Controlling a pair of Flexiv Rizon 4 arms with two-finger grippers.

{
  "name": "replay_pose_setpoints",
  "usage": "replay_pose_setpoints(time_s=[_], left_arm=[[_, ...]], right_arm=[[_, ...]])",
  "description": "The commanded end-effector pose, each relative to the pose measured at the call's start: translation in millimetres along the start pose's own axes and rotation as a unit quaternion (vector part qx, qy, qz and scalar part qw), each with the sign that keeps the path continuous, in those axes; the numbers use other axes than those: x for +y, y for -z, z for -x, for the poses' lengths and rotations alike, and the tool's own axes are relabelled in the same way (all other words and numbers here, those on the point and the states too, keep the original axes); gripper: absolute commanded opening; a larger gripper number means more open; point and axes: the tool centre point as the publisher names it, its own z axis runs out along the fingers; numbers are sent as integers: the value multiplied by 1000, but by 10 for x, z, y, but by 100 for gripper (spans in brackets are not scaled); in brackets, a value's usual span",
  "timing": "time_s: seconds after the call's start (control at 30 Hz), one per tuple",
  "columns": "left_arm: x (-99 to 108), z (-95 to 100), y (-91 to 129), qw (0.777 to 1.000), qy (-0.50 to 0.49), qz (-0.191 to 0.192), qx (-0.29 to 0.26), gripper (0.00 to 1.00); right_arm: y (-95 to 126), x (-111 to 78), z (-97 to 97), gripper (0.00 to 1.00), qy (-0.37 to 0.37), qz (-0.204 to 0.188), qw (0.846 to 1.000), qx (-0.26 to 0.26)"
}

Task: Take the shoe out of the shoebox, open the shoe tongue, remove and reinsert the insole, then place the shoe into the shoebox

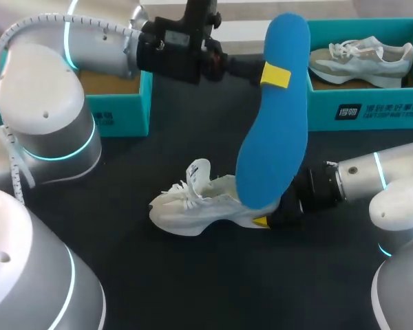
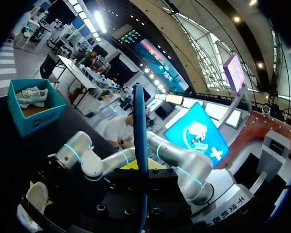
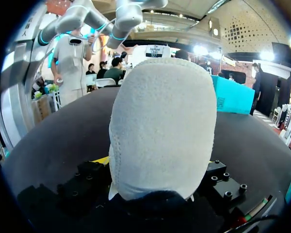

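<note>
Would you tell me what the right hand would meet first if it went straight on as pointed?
The white shoe: the right hand grips its heel. Past the toe lies dark table, then perhaps the left arm; depth is unclear. The left hand holds the blue insole higher up.

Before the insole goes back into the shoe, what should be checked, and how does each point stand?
1. Flat blue foam insole secure in the left gripper: ok, pinched near its upper end, hanging upright.
2. White mesh sneaker steadied on the black table: ok, the right gripper clamps its heel.
3. Tongue lifted clear: ok, it stands up.
4. Insole's lower end inside the shoe opening: cannot tell, it hides the heel area.
5. Teal cardboard shoebox at the table's left free for the shoe: cannot tell, the left arm covers much of it.
</note>
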Motion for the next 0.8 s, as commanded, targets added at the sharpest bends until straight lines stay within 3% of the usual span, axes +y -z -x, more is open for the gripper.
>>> replay_pose_setpoints(time_s=[0.03, 0.8], left_arm=[[64, -27, 53, 1000, 12, -3, 19, 0], [309, -288, 94, 997, 56, -30, 49, 0]], right_arm=[[-90, -51, -15, 0, 0, -2, 1000, 0], [-90, -51, -15, 0, 0, -2, 1000, 0]])
